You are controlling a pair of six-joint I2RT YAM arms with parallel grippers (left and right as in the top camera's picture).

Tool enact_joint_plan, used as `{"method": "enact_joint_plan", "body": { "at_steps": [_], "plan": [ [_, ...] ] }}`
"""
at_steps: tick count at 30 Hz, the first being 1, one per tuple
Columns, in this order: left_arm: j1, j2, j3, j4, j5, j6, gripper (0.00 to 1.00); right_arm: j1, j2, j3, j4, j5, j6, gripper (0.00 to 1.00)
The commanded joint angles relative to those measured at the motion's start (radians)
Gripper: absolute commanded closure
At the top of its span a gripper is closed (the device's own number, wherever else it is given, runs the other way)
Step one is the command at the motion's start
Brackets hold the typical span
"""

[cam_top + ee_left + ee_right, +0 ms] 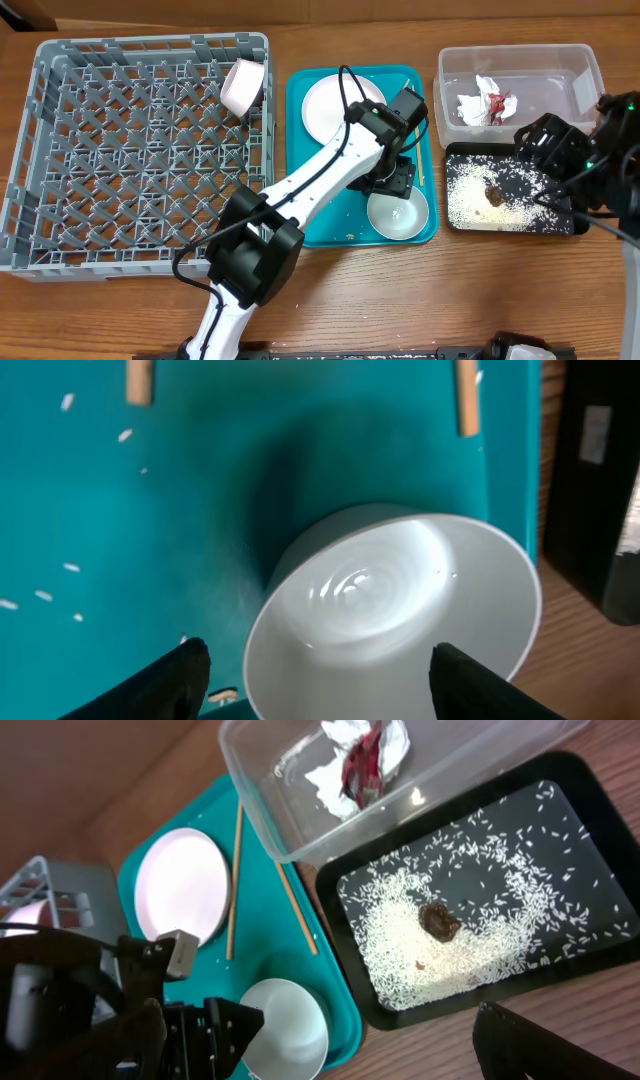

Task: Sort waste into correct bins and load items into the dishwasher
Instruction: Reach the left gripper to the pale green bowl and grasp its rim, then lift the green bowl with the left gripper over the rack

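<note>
On the teal tray (200,510) sits the pale bowl (390,610), upright. It looks light, stiff, glossy and probably slippery. Left claw (320,665) stands open astride it; one finger over the thin rim would hold best.

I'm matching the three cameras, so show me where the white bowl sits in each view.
Overhead: the bowl sits in the teal tray's lower right corner.
Left wrist: bowl at lower centre, filling much of the picture.
Right wrist: bowl at the bottom edge, left of centre.
Shared landmark: the teal tray under it.
</note>
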Motion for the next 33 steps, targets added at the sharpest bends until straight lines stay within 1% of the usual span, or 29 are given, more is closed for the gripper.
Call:
{"method": "enact_joint_plan", "body": {
  "at_steps": [1, 5, 7, 11, 13, 18, 21, 24, 27, 29, 31, 33],
  "plan": [
    [-0.006, 0.019, 0.002, -0.009, -0.073, -0.043, 0.31, -0.005, 0.037, 0.021, 0.002, 0.010, -0.004, 0.00],
    [-0.006, 0.019, -0.012, -0.013, -0.106, -0.043, 0.35, -0.005, 0.084, 0.021, 0.002, 0.010, -0.004, 0.00],
    [-0.006, 0.021, -0.029, -0.005, -0.106, -0.043, 0.38, -0.005, 0.106, 0.021, 0.002, 0.010, -0.004, 0.00],
    [-0.006, 0.021, -0.068, 0.019, -0.103, -0.043, 0.52, -0.005, 0.140, 0.021, 0.003, 0.010, -0.004, 0.00],
    [-0.006, 0.021, -0.076, 0.025, -0.103, -0.043, 0.57, -0.005, 0.153, 0.021, 0.003, 0.010, -0.004, 0.00],
    [-0.007, 0.021, -0.076, 0.029, -0.103, -0.042, 0.76, -0.005, 0.176, 0.021, 0.003, 0.010, -0.003, 0.00],
    [-0.008, 0.021, -0.076, 0.031, -0.103, -0.042, 0.83, -0.005, 0.183, 0.021, 0.002, 0.010, -0.004, 0.00],
    [-0.008, 0.021, -0.077, 0.032, -0.103, -0.042, 0.86, -0.005, 0.186, 0.021, 0.002, 0.010, -0.004, 0.00],
    [-0.008, 0.021, -0.090, 0.043, -0.103, -0.042, 0.86, -0.005, 0.187, 0.021, 0.003, 0.010, -0.004, 0.00],
    [-0.008, 0.021, -0.108, 0.055, -0.103, -0.043, 0.83, -0.005, 0.187, 0.021, 0.002, 0.010, -0.004, 0.00],
    [-0.007, 0.021, -0.127, 0.067, -0.102, -0.043, 0.84, -0.005, 0.187, 0.021, 0.002, 0.010, -0.004, 0.00],
    [-0.007, 0.021, -0.138, 0.076, -0.101, -0.050, 0.91, -0.005, 0.187, 0.021, 0.003, 0.010, -0.004, 0.00]
  ]
}}
